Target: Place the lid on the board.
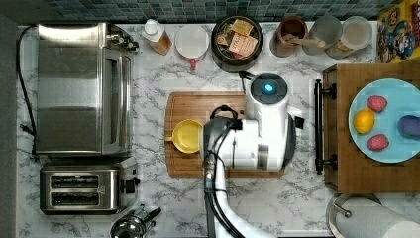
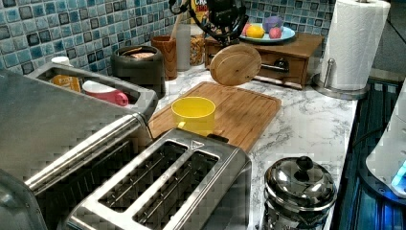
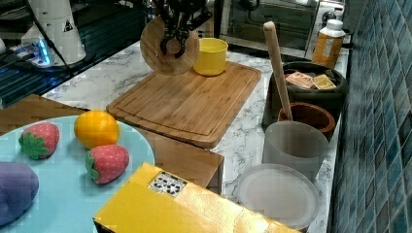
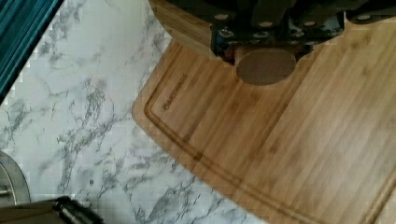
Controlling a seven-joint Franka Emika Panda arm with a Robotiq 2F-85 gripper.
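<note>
Lid (image 2: 235, 64): round smooth wooden disc, being held tilted above the board (image 2: 239, 110).
Pincer (image 3: 172, 46): being clenched on the lid's knob.
Board: rectangular, grooved, being carried by the marbled desk (image 2: 306, 124).

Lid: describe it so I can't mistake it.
Find the brown wooden cutting board mid-counter. Above it the gripper holds a round wooden lid on edge by its knob. Unlike the yellow cup standing on the board, it is flat and airborne.

We see a toaster oven (image 1: 81, 89) above a toaster (image 1: 81, 189) on the top view's left, a paper towel roll (image 2: 357, 40), and a blue plate (image 1: 384, 120) holding a lemon (image 1: 364, 121) and two strawberries.
</note>
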